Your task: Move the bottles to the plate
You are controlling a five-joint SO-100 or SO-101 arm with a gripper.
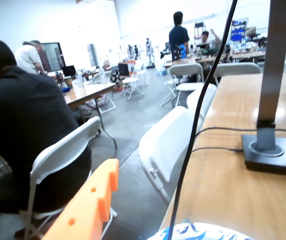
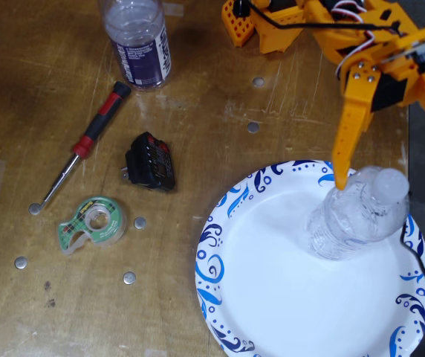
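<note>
One unlabelled bottle (image 2: 357,216) on plate (image 2: 272,297) | purple-labelled bottle (image 2: 138,44), writing unreadable | hand (image 2: 340,178) state unclear

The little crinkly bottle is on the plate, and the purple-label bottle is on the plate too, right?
Not quite. The little crinkly bottle is on the plate, but the purple-label bottle is not. The fixed view shows it standing on the wooden table, far from the plate, near the screwdriver.
</note>
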